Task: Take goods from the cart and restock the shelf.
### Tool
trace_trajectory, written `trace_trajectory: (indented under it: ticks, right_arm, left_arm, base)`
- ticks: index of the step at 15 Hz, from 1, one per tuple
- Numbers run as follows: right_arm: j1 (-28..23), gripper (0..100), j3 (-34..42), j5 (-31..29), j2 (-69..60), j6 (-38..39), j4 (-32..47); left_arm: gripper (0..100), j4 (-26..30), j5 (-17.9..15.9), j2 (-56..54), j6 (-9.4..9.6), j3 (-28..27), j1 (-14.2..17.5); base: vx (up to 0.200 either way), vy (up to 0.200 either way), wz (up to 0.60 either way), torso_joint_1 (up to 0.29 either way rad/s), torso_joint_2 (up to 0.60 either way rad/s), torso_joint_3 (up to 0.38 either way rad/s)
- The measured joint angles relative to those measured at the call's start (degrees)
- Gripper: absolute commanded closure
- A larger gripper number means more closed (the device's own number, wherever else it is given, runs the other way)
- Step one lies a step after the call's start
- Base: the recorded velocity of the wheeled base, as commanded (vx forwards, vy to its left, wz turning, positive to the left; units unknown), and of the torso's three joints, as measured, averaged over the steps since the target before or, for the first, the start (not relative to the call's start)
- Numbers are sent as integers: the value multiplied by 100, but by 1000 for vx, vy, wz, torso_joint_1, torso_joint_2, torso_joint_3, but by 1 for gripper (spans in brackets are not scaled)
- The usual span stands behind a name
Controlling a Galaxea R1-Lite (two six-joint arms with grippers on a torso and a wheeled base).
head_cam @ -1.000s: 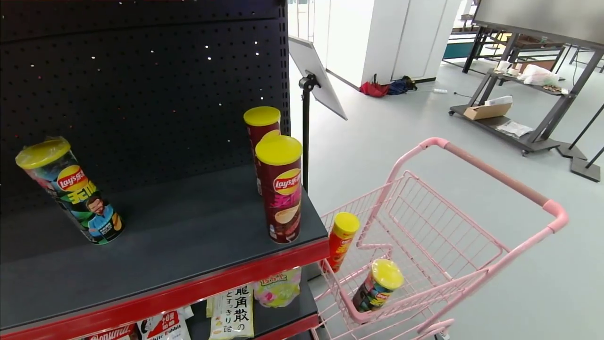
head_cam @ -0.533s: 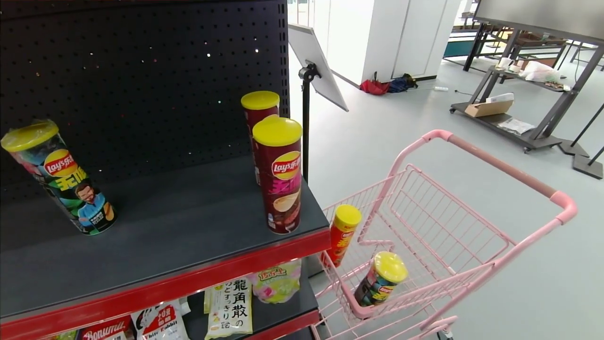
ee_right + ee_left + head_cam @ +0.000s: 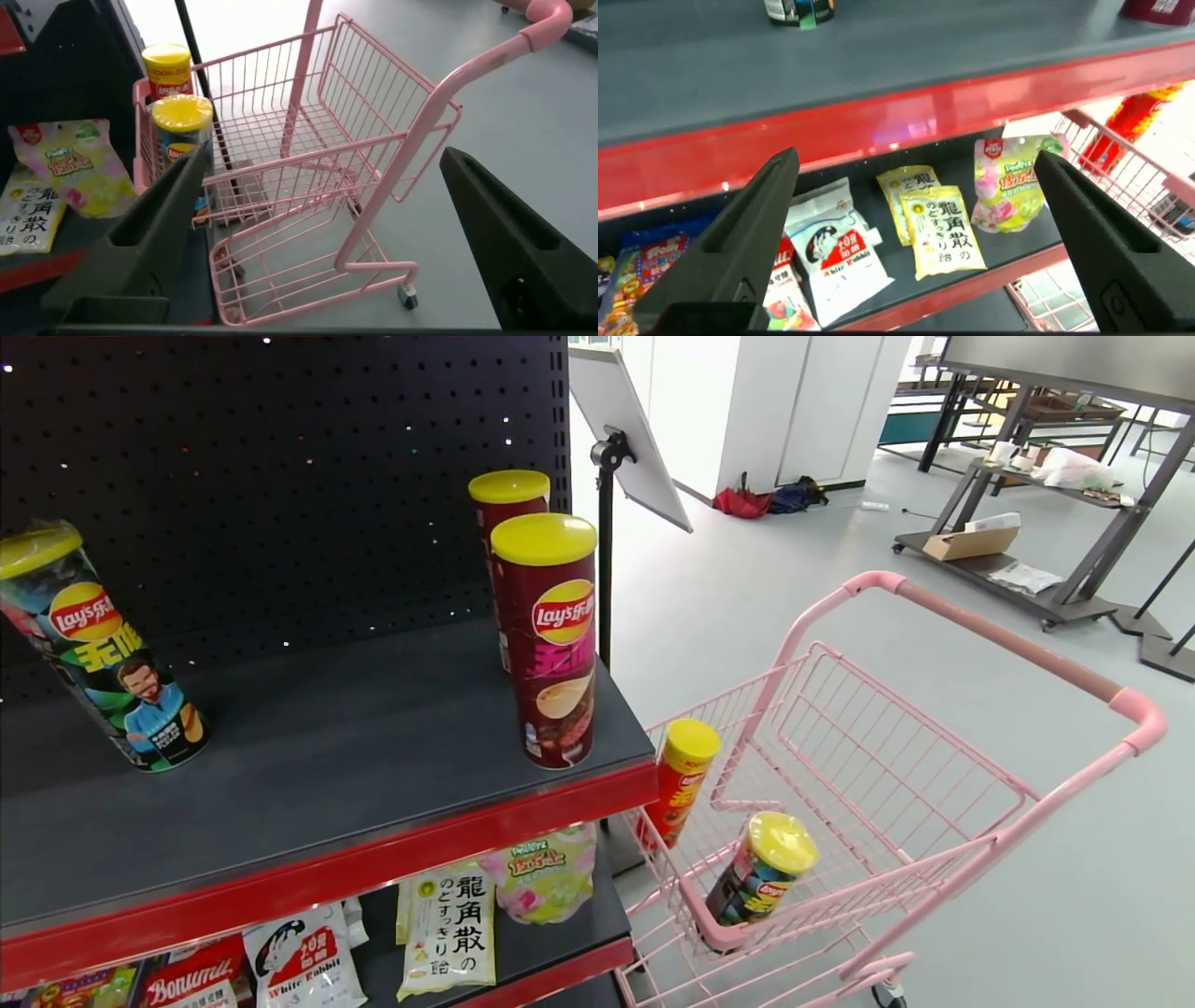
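L claw (image 3: 915, 166) & R claw (image 3: 327, 159) spread; 2 cans (image 3: 680, 784) (image 3: 761, 882) in cart (image 3: 1008, 645), maybe leaning.

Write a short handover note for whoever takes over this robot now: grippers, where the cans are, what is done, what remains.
Left gripper: open, empty, facing the snack bags.
Right gripper: open, empty, near the pink cart.
Top shelf: green can at its left; two dark red cans at its right end, one behind the other.
Cart: red can and dark can, both at the end nearest the shelf.
Done: three cans shelved.
Left: move the cart's two cans onto the shelf.
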Motion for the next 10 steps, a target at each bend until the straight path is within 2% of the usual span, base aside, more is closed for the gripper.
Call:
trace_trajectory:
  ticks: [10]
  right_arm:
    - [0,0,0,0,0,1,0]
  left_arm:
    - [0,0,0,0,0,0,0]
  base:
    - [0,0,0,-171,507,334]
